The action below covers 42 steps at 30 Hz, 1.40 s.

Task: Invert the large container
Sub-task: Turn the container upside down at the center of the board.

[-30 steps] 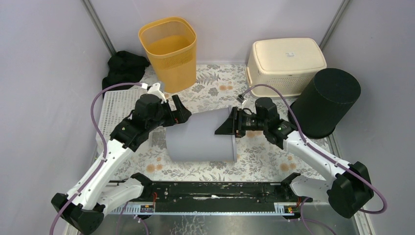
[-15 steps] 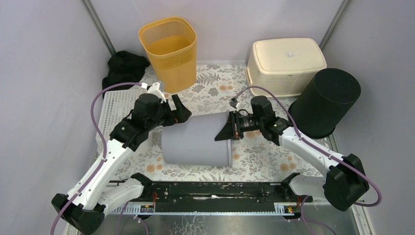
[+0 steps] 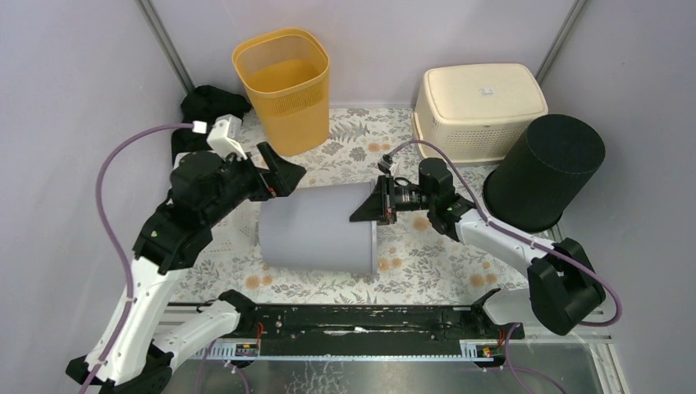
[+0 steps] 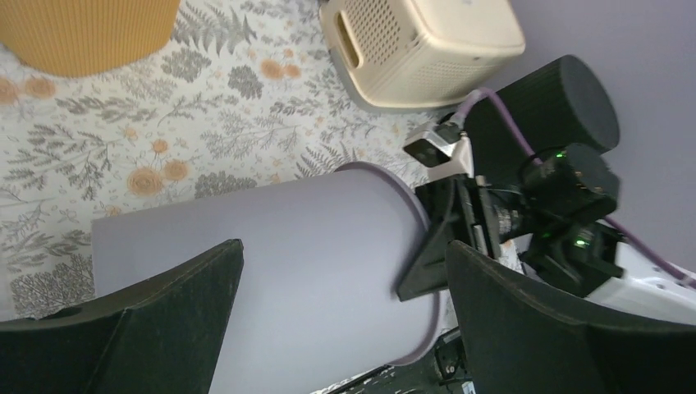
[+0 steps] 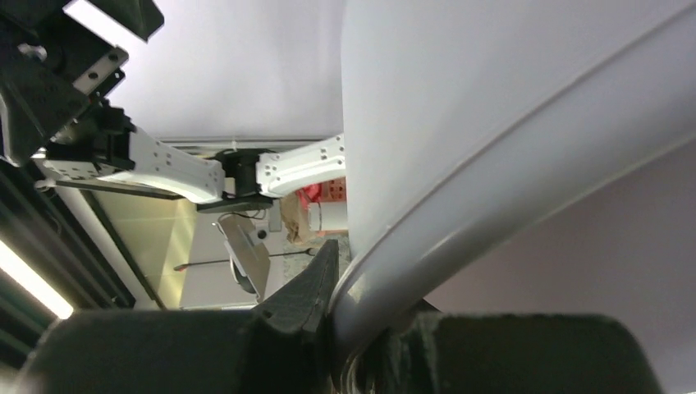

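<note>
**Inspector A:** Position of the large grey plastic cylindrical container (image 3: 318,228)?

**Inspector B:** Centre of the overhead frame, lying on its side on the floral-patterned worktop (image 3: 427,263). Its rimmed mouth faces frame right and its closed end faces frame left. The right wrist view shows part of its interior.

**Inspector A:** Right gripper (image 3: 371,209)?

**Inspector B:** At the mouth end. The jaws are drawn narrow and pinch the container's rim, which the wrist view shows wedged between the fingers (image 5: 299,300).

**Inspector A:** Left gripper (image 3: 283,174)?

**Inspector B:** Over the container's upper-left shoulder, jaws spread wide. In its wrist view the grey wall (image 4: 271,263) fills the gap between the two fingers (image 4: 148,328). I cannot tell whether they touch it.

**Inspector A:** Other containers?

**Inspector B:**
- An orange perforated plastic bin (image 3: 283,86) stands upright at upper centre-left, mouth up, its own inner floor in view.
- A cream perforated plastic basket (image 3: 478,107) sits at upper right, base up.
- A black cylindrical bin (image 3: 546,168) is just beside it at frame right, closed end up.

Anything under those two is hidden. A black cloth heap (image 3: 212,107) lies upper left, beside the orange bin.
</note>
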Each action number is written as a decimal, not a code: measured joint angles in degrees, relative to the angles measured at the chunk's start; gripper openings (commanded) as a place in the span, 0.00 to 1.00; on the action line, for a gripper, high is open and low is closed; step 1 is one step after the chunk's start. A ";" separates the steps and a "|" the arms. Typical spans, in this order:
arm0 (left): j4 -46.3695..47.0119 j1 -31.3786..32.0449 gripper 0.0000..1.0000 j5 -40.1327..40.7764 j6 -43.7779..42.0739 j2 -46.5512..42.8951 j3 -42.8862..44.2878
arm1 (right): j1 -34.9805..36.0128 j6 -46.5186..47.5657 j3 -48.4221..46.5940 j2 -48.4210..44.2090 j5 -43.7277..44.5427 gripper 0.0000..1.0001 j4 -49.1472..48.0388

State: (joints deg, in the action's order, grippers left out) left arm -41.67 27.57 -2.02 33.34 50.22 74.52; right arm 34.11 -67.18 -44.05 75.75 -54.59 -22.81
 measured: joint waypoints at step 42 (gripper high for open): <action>-9.79 0.00 1.00 2.49 -1.84 -0.28 12.55 | 5.01 -43.30 -36.28 51.54 4.20 0.00 -64.52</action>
State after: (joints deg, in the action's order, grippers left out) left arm -51.46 27.57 0.47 31.51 49.93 87.07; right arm 39.11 -110.48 -80.34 127.28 -50.39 -87.33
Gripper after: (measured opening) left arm 1.001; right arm 0.183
